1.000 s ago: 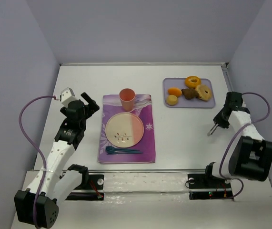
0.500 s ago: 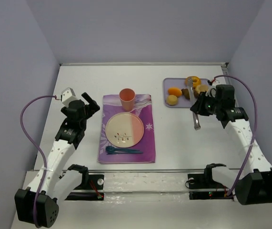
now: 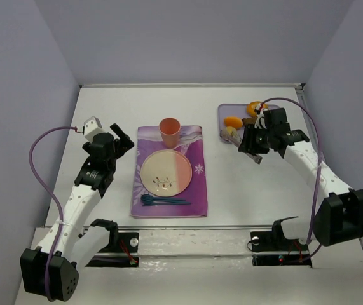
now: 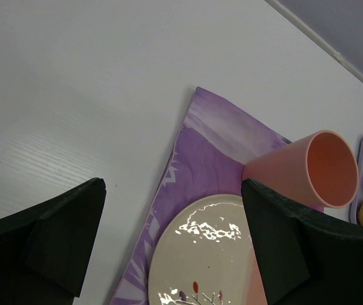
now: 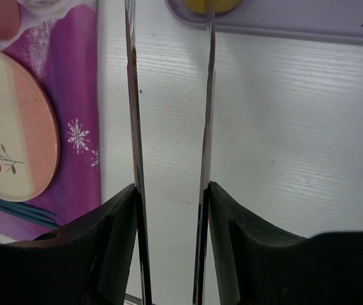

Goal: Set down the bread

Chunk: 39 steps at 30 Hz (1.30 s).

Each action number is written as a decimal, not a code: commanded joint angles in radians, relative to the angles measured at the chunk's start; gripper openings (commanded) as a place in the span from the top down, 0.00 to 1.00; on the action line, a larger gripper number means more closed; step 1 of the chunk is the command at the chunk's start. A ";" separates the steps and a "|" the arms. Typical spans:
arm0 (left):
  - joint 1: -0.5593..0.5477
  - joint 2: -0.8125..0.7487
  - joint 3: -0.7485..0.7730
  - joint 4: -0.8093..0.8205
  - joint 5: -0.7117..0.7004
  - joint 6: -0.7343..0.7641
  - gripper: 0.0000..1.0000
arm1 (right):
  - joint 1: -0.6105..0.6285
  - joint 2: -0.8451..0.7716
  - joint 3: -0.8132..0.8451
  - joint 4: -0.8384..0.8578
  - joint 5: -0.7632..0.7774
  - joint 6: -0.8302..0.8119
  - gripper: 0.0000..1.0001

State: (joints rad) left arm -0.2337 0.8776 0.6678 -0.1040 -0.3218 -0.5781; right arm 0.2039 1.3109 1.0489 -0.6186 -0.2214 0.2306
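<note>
Pale yellow-tan and domed, the bread (image 3: 231,133) lies on a lilac tray (image 5: 295,22) that sits to the right of the plate (image 3: 165,173) and farther from the arm bases, at the corner of the tray nearest the plate.

The right gripper (image 5: 170,25) hangs to the right of the plate, over bare white table (image 3: 232,190). It holds metal tongs, whose two long thin arms reach toward the tray's near edge. They run parallel with a narrow gap between them, so the tongs stand slightly open and hold nothing. In the right wrist view the bread shows at the top edge, in line with that gap and just by the tips. Whether a tip touches it cannot be told, since the tips run out of view.

The left gripper (image 4: 171,184) hovers to the left of the plate, over the bare white table beside the purple mat (image 3: 197,190) on which the plate rests. Its black fingers (image 4: 60,235) are spread wide with nothing between them, and they touch neither the plate nor the mat.

A pink cup (image 3: 170,131) stands on the mat just beyond the plate.
</note>
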 commanded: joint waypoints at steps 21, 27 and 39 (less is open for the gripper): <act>0.004 -0.008 0.024 0.020 -0.022 -0.005 0.01 | 0.026 0.077 0.117 -0.035 0.163 -0.011 0.41; 0.004 -0.002 0.027 0.021 -0.023 -0.005 0.01 | 0.026 0.162 0.146 -0.001 0.157 -0.025 0.40; 0.004 0.004 0.030 0.021 -0.023 -0.006 0.01 | 0.026 0.088 0.155 0.031 0.145 0.006 0.76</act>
State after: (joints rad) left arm -0.2337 0.8818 0.6678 -0.1055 -0.3222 -0.5823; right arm 0.2241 1.5043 1.1576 -0.6430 -0.0559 0.2359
